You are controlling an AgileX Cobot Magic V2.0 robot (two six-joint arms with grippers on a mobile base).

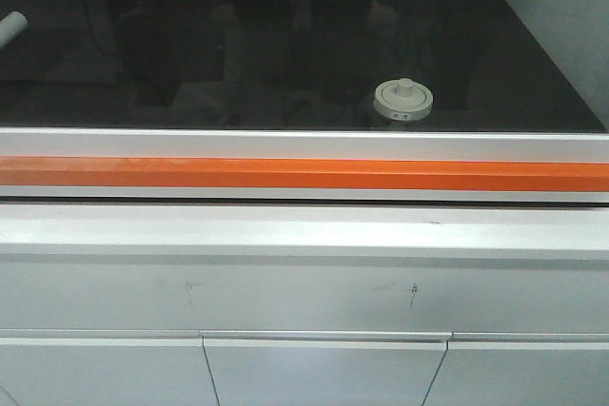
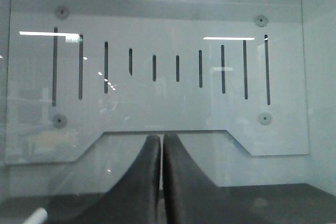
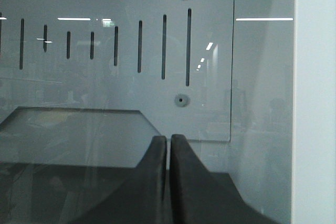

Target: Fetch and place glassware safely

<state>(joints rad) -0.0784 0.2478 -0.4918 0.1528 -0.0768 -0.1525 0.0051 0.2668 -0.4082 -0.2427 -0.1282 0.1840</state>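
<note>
Exterior front-facing view:
- Glass jar [image 1: 404,102], squat, with a cream-white knobbed lid. It stands upright on the dark table [image 1: 190,73], right of centre and near the front edge.
- Its place relative to either gripper cannot be told from this view.
- White sill with an orange stripe [image 1: 304,174], running along the table's front.
- White cabinet doors [image 1: 324,373], below the sill.
- White cylindrical item [image 1: 11,28], at the far left edge.

Left wrist-mounted view:
- Left gripper [image 2: 161,138], clenched. Its two dark fingers are pressed together with nothing between them.
- White slotted panel [image 2: 157,103], ahead of and above the gripper, with vertical slots and round fasteners.
- Dark table [image 2: 283,198], below and to either side of the gripper.
- White cylindrical end [image 2: 35,216], low and to the gripper's left.

Right wrist-mounted view:
- Right gripper [image 3: 168,139], clenched, its fingers together and holding nothing.
- Slotted panel [image 3: 105,93], ahead of the gripper and reaching off to its left.
- Round fastener [image 3: 181,100], just above the fingertips.
- White frame post [image 3: 315,98], to the gripper's right.
</note>
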